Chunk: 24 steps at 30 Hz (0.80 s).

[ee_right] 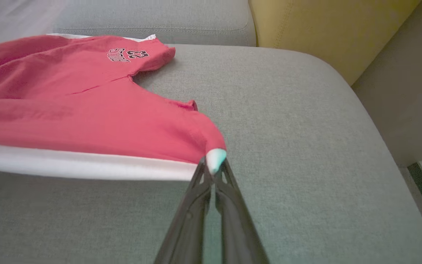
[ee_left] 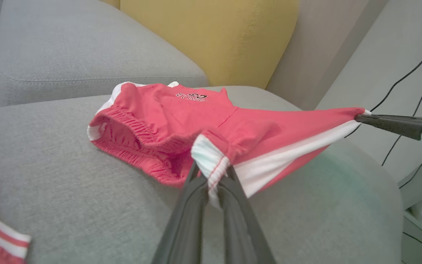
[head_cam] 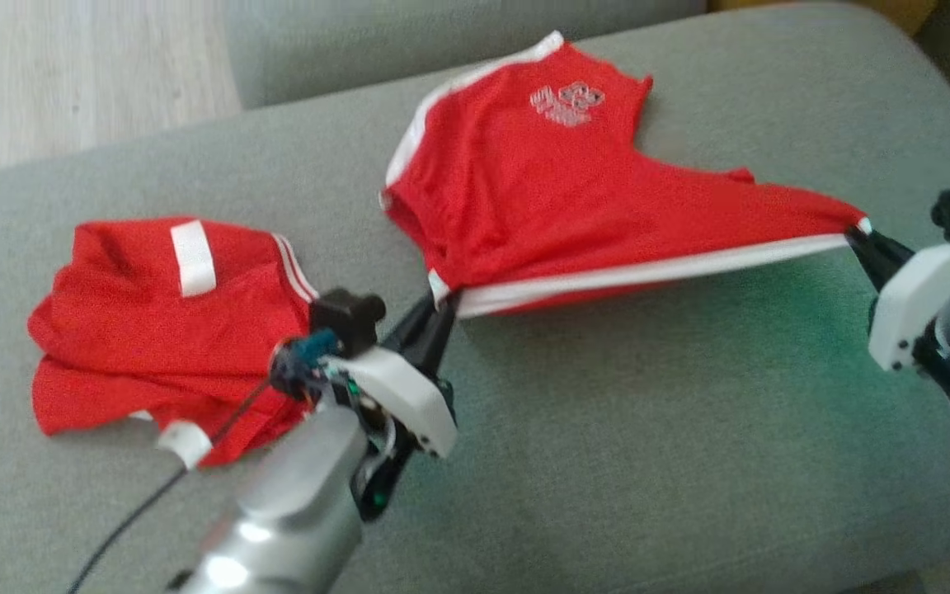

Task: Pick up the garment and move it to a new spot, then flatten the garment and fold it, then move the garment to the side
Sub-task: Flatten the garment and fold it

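Red shorts, white-striped: you see them stretched taut, long axis running fingertip to fingertip. Left gripper is clamped on the waistband corner, right gripper on the hem corner. The far half lies on the grey cushion, which is bare short of the fingers. A second red garment lies beside the left fingers.

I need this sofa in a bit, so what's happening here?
The robot is handling a pair of red shorts. Its left gripper and right gripper are each shut on one end of the white side stripe, pulling that edge taut just above the grey sofa cushion. The far part of the shorts lies on the cushion. A second red garment lies bunched on the robot's left, untouched.
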### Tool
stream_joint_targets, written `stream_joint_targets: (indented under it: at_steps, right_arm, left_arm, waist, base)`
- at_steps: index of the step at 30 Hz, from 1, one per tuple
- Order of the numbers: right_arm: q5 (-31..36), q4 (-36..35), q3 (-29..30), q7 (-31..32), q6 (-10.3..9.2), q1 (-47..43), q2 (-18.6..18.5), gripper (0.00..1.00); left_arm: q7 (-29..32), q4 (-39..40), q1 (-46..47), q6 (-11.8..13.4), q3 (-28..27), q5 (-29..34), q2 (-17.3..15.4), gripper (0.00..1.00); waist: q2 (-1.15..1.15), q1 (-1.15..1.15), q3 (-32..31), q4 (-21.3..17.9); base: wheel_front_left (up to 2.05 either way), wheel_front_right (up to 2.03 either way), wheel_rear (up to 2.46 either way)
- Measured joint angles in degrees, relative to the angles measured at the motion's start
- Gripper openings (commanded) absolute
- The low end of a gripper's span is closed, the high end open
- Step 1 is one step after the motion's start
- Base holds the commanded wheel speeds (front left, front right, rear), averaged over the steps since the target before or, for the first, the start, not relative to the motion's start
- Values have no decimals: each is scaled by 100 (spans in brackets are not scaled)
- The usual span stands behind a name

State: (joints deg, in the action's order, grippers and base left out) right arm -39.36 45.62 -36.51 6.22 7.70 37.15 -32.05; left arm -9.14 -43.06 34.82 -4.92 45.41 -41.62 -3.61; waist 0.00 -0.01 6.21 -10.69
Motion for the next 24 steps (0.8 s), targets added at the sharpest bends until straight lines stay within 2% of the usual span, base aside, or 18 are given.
stream_joint_targets:
  at_steps: [5, 12, 18, 24]
  right_arm:
    - [-67, -314, 190, -59, 2, -396, -181, 0]
    - [-56, -891, 787, -73, 22, -1094, -283, 0]
    - [341, -1209, 1437, -67, 36, -1110, -158, 0]
    - [872, -1356, 2003, -40, 36, -879, 112, 0]
  left_arm:
    - [21, 568, -479, 199, 65, -85, -42, 0]
    - [266, 1540, -957, 560, 156, -84, -325, 0]
    - [472, 2048, -938, 835, 145, -82, -422, 0]
    - [666, 2154, -467, 982, 69, -65, -438, 0]
  waist:
    - [0, 0, -206, -104]
    - [0, 1, -212, -138]
    - [0, 1, 34, -61]
    - [0, 2, 405, 122]
  base:
    - [0, 0, 0]
    - [0, 0, 0]
    - [0, 0, 0]
    - [0, 0, 0]
